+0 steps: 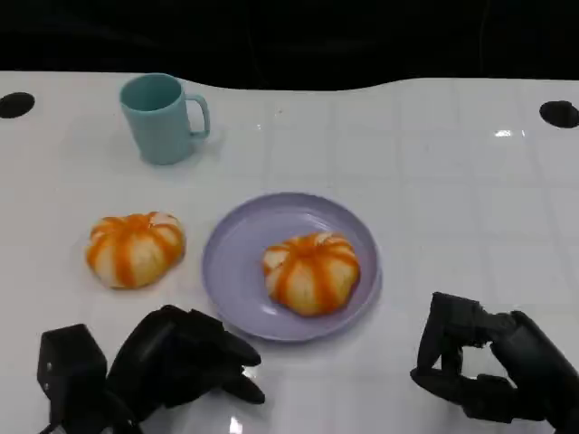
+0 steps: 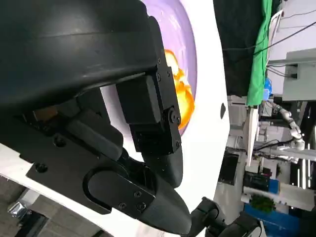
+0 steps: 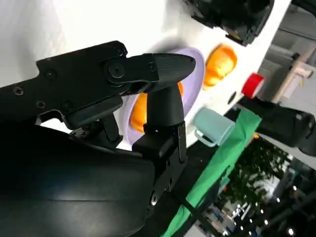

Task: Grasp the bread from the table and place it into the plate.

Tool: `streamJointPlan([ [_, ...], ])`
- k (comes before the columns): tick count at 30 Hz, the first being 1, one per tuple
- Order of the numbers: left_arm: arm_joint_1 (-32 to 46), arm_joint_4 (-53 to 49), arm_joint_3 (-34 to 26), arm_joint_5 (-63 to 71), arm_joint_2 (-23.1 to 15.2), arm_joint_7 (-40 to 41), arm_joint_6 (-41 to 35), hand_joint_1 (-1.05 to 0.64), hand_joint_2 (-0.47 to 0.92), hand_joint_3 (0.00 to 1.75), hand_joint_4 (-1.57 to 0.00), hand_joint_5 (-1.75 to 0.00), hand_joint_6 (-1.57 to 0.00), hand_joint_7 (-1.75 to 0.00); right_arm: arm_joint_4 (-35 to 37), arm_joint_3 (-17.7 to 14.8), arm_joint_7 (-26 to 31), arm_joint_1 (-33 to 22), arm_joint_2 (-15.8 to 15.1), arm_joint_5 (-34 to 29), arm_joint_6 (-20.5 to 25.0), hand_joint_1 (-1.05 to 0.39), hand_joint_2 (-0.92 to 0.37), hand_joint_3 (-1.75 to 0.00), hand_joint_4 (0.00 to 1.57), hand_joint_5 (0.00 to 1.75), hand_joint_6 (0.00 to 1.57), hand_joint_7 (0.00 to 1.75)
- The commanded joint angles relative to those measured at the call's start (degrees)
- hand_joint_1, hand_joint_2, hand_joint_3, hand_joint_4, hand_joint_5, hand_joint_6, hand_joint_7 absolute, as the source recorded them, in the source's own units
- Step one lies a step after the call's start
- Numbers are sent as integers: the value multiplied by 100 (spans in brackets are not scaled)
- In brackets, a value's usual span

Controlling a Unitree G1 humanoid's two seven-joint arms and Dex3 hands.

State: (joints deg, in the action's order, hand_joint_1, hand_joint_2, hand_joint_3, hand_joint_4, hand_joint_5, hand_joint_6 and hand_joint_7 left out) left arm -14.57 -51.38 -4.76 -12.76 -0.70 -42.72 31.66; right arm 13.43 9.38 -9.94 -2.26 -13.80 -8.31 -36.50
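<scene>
One orange-striped round bread bun (image 1: 310,272) is sitting in the lavender plate (image 1: 237,262), another (image 1: 135,249) lying left of it — both black hands, left (image 1: 185,362) and right (image 1: 479,366), are curling empty-fingered nearby, forearms cut off.

Orange-striped bread (image 1: 311,272), lilac plate (image 1: 237,253)

White table (image 1: 434,181) with a faint grid of tile-like lines and a glossy surface; its far edge meets a dark background. Teal mug (image 1: 161,117) stands upright on the table toward the far left, its handle turned to the right, its opening facing up. Two round black holes in the table: one (image 1: 15,105) left of the mug near the table's left edge, the other (image 1: 558,113) well to the right of the mug near the right edge.
</scene>
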Motion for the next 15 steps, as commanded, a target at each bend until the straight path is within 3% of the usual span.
streamJointPlan([
  [1,-42,-103,-40,3,-104,-26,83,-105,81,0,-157,-19,-153,0,268,-124,117,101,14,-33,-284,-46,-92,-31,84,175,61,175],
  [15,-158,-333,-72,17,-151,-11,164,-105,81,1,-157,-19,-154,0,660,-189,119,272,127,-8,-481,-45,-92,-31,84,175,60,175],
])
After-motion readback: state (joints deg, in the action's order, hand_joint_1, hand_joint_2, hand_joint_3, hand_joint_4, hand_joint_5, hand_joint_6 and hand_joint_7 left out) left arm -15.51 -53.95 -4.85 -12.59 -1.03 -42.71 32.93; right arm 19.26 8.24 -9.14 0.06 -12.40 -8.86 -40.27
